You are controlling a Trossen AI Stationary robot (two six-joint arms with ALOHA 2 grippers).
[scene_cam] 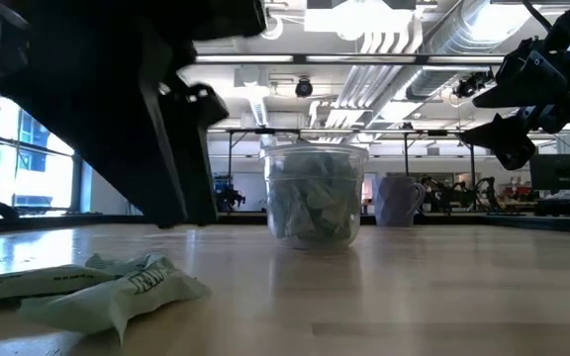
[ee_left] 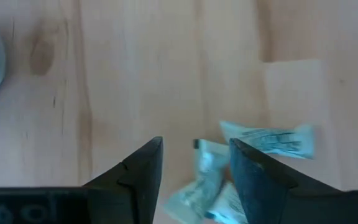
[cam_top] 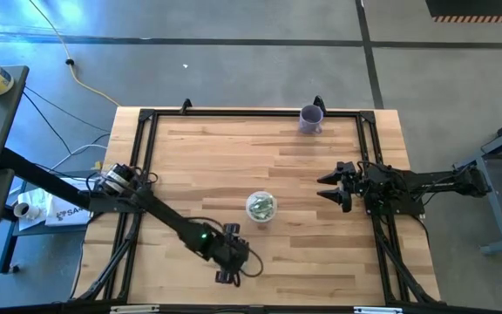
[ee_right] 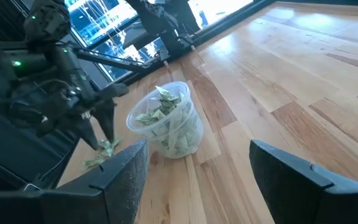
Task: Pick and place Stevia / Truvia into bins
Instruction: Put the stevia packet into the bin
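Several Stevia / Truvia sachets (ee_left: pixel 229 180) lay near the desk's front edge beneath our left pincer (ee_left: pixel 194 171), parted and empty, so we judged it must descend, pinch one, and carry it to the part-filled bin (cam_top: pixel 261 208) mid-desk.

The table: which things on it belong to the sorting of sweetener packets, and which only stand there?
Belong to the job:
- loose packets on the wood under the open left gripper
- clear cup, already holding packets
- right gripper, open, waiting at the table's right side

Just standing there:
- purple cup at the table's far edge
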